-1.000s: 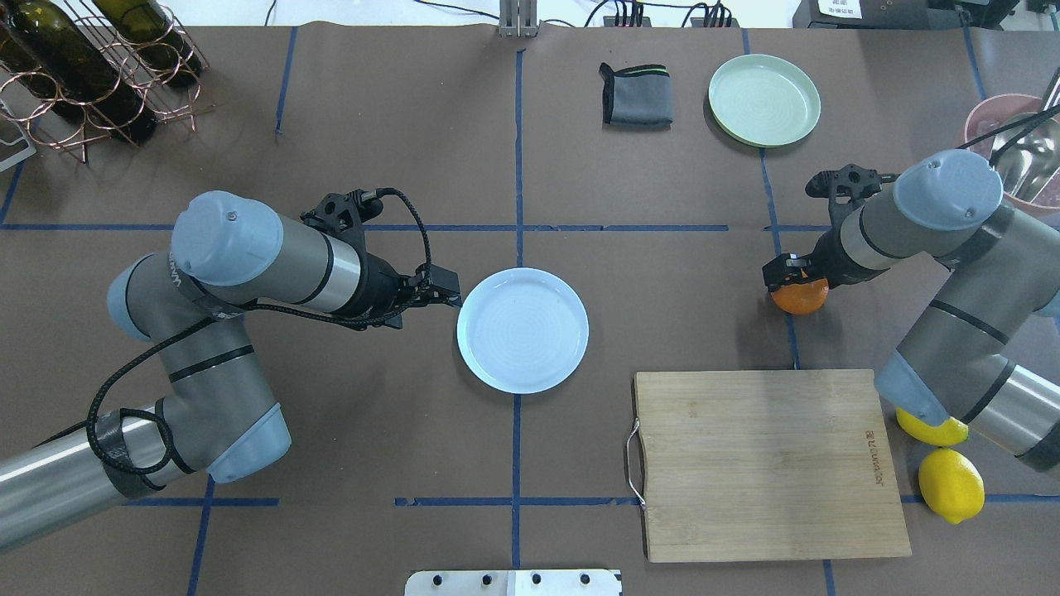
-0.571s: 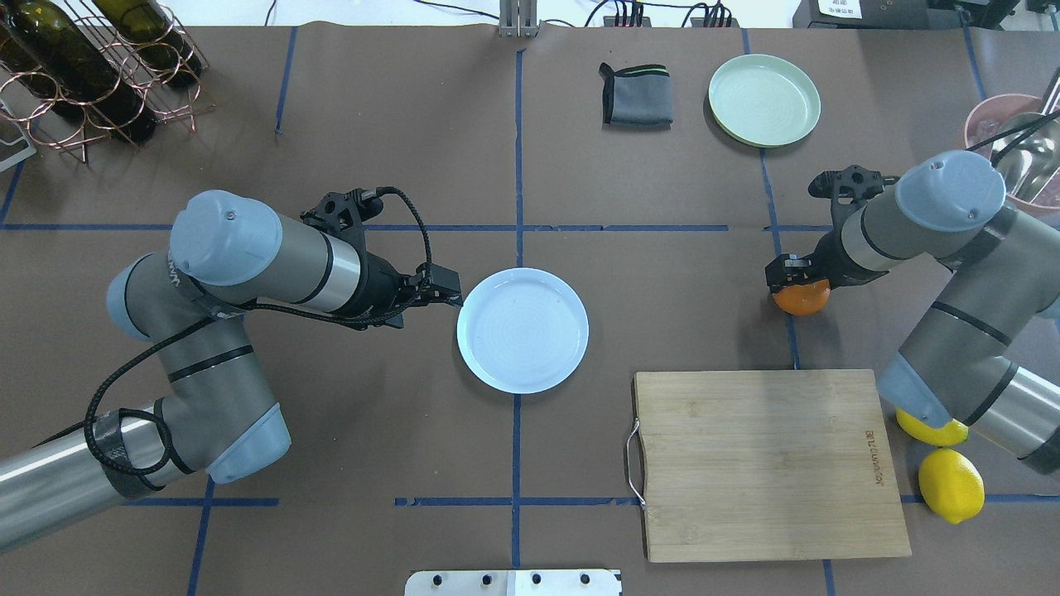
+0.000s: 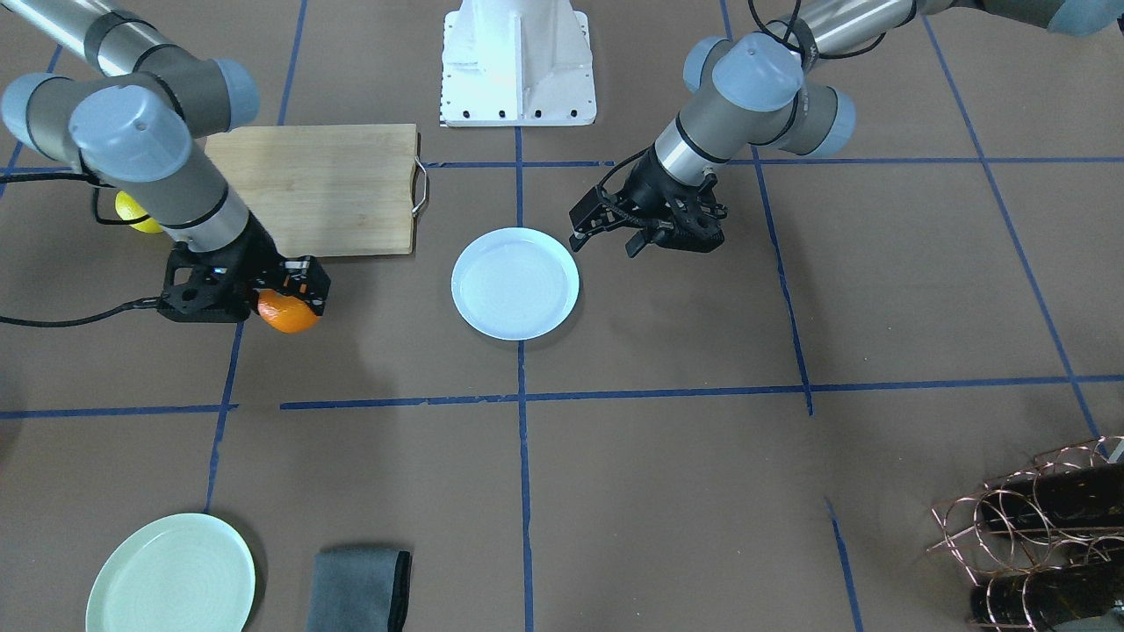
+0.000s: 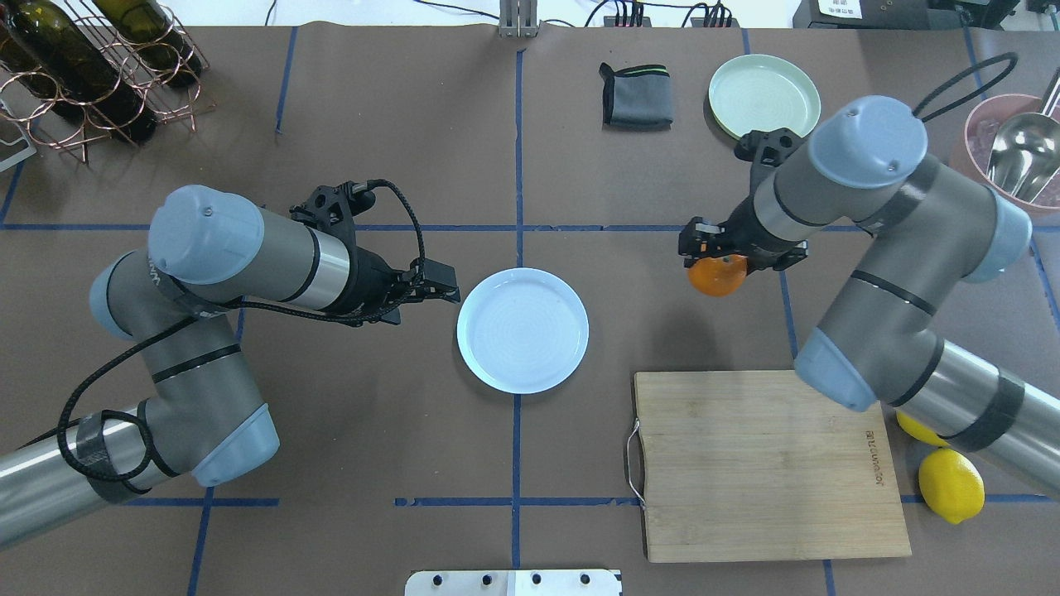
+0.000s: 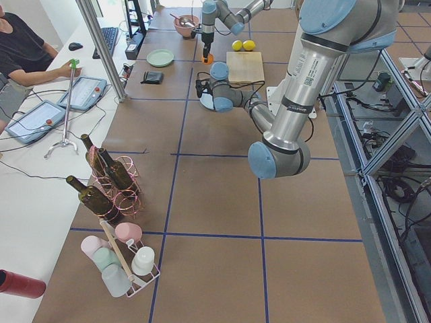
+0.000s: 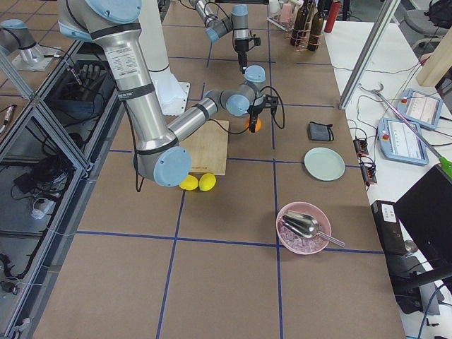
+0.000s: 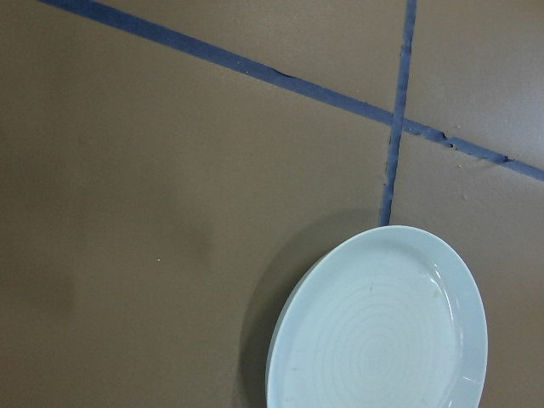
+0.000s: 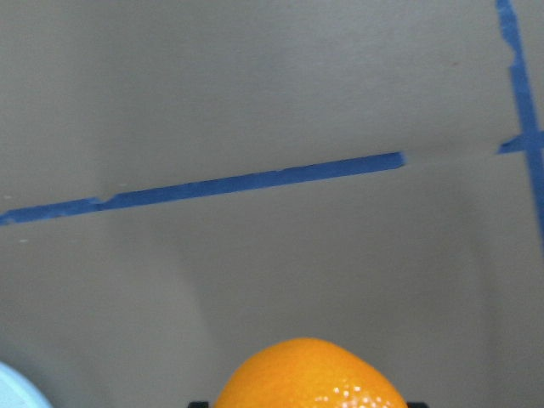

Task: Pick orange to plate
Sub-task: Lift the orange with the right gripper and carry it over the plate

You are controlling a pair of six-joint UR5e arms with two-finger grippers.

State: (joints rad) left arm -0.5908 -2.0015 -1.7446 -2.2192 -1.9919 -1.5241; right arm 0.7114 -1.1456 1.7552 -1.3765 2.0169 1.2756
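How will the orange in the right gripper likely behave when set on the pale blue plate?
The orange is round and glossy, so it may roll once released. The raised rim of the plate would probably stop it. It shows no denting in the right gripper, so it seems firm.

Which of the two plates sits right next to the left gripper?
The bluish-white plate at the table's centre, beside the left gripper; the mint-green plate lies far off.

Right gripper (image 4: 717, 261) clamped aloft, left gripper (image 3: 604, 246) parted
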